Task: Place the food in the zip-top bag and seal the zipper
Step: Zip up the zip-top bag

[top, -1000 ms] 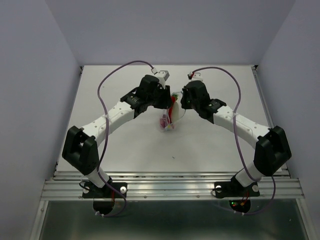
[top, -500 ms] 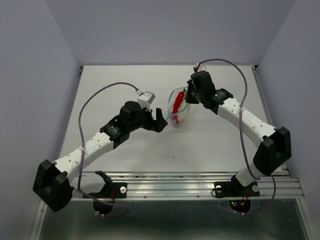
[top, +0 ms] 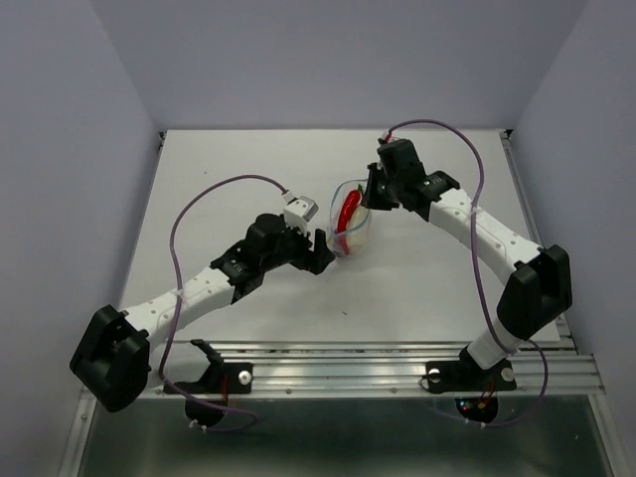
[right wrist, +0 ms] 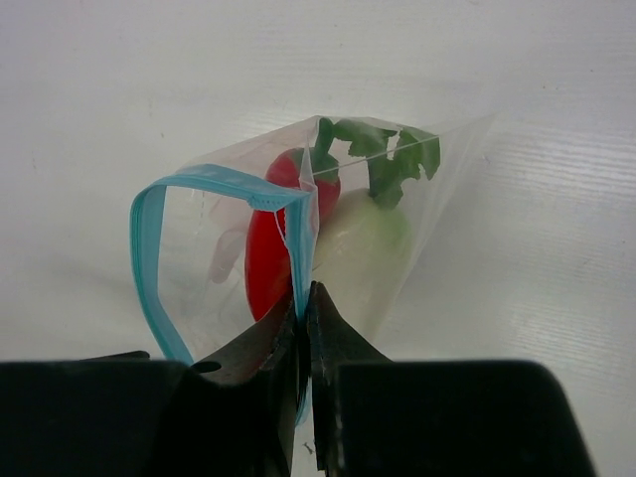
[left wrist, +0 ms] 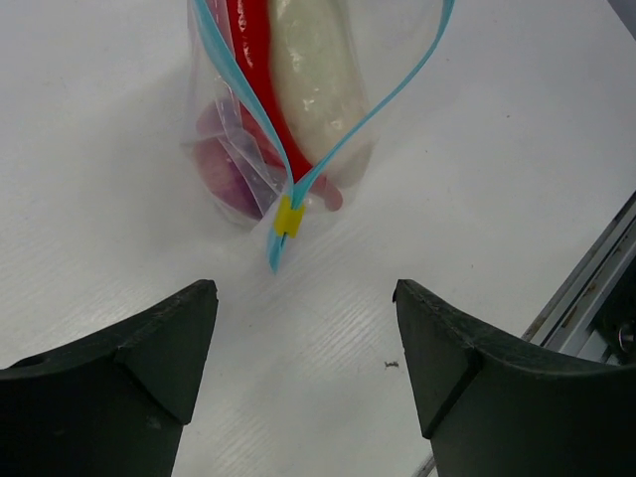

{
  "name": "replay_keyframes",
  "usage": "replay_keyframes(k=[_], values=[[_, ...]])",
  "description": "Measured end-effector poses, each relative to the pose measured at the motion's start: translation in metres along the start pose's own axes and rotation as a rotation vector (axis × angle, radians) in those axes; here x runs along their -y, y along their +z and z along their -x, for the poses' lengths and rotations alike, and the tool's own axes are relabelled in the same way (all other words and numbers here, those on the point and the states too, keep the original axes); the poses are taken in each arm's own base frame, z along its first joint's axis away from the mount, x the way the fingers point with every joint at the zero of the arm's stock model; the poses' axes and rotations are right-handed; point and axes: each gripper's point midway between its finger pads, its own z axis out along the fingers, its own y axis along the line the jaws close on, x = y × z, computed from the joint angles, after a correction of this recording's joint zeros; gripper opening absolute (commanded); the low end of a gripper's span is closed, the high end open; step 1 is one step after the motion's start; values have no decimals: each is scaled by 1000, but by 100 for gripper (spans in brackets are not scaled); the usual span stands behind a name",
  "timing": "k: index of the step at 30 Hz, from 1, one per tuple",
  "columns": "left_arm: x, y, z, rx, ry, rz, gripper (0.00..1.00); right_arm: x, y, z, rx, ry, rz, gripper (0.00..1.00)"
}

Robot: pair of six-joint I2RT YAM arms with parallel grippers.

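Zip-top bag (top: pixel 354 225) at mid-table, slightly far and right of centre, between the two grippers. Near end seemingly resting on the table (top: pixel 238 179).

Pinched at the far end of the zipper (right wrist: pixel 149 260) by the right gripper (right wrist: pixel 306 298), jaws pressed together on the blue strip. Likely reason: mouth kept raised and anchored so the strip can be drawn shut against it.

Mouth gaping. Two blue edges spread in a loop, meeting only at a small yellow tab (left wrist: pixel 288 216) at the near end.

Left gripper (left wrist: pixel 303 298) just near of that tab, jaws spread wide, nothing between them, clear of the bag. Apparently lined up to take the tab end.

Contents:
- Long red chili (left wrist: pixel 254 70).
- White radish (left wrist: pixel 313 79), green leaves toward the right gripper.
- Purple onion (left wrist: pixel 224 167) against the bag's left side.

All food inside; seal not yet made.
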Motion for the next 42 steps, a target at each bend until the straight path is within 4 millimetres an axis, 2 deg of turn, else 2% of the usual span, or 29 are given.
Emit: replay_keyframes(k=[3,4,7,12,14,19,24,40,42], values=[[-3,4,-5,-15,6,4,75,-2,0,-2,-11,1,14,12],[-4,6,-7,-21,9,6,66,-1,0,-2,-13,3,15,12],[-6,9,-11,-36,23,13,65,-3,-1,-3,-24,4,30,12],[-10,18,-9,-50,54,21,57,-5,-2,-4,-35,7,46,12],[-10,21,-8,-54,61,20,48,-6,-2,-5,-38,7,51,12],[-10,24,-7,-57,79,15,43,-8,-2,-6,-47,8,68,12],[-11,24,-6,-56,95,17,31,-10,-3,-7,-58,10,86,12],[-12,24,-7,-59,105,17,31,-4,-4,-4,-72,35,105,12],[-12,24,-7,-59,105,17,24,-3,-4,-4,-74,39,106,12]])
